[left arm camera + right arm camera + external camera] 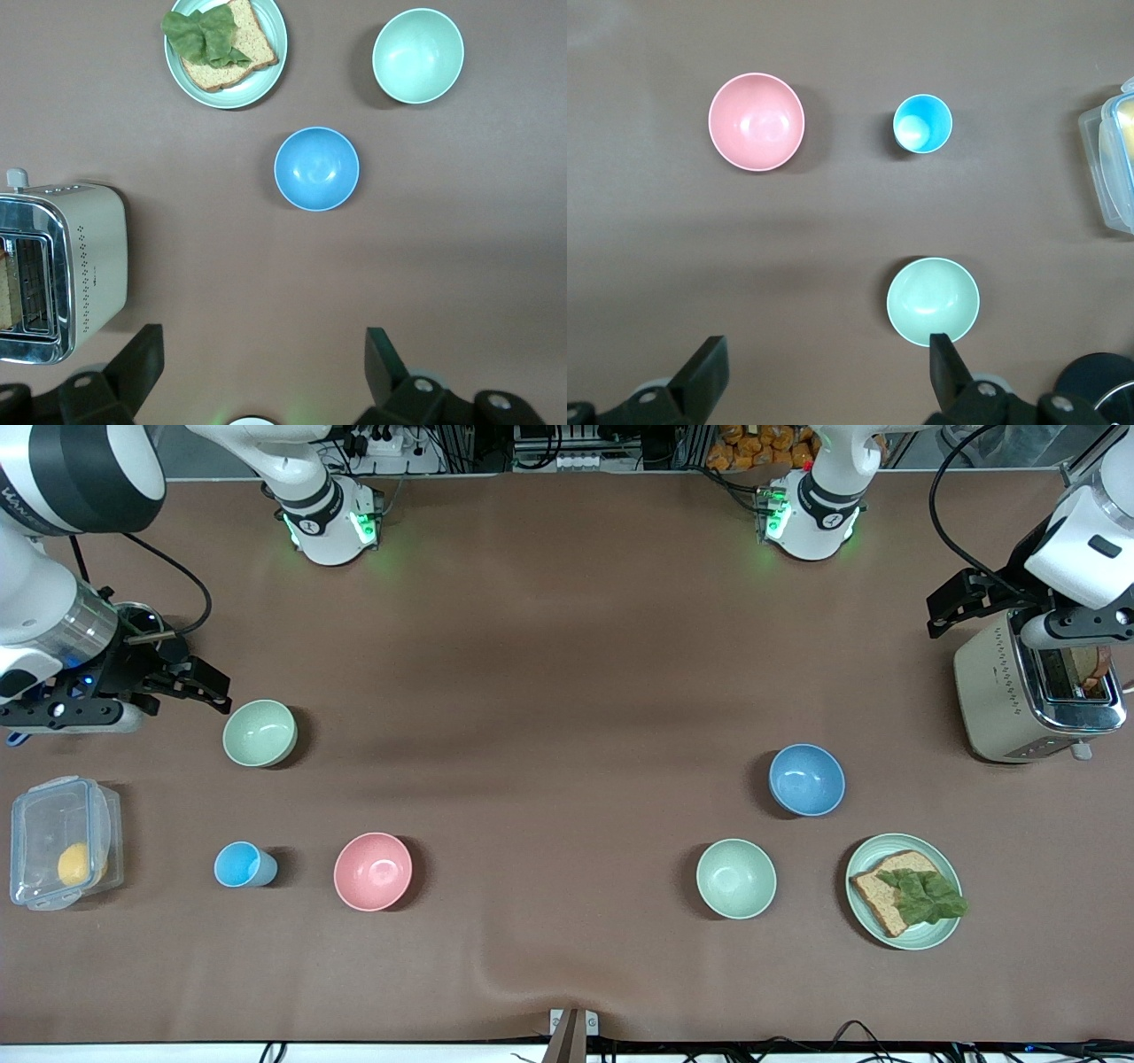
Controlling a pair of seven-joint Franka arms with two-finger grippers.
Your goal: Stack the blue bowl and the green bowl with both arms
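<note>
grippers both gape empty, left gripper (261, 376) above toaster (1036, 691), right gripper (824, 381) over green bowl (260, 732).

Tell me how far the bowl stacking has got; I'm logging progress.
Nothing is stacked yet. The blue bowl sits alone beside a green bowl; another green bowl sits toward the right arm's end. Nothing is in hand: the left pincer and right pincer are open and empty. Picking up and stacking remain.
</note>
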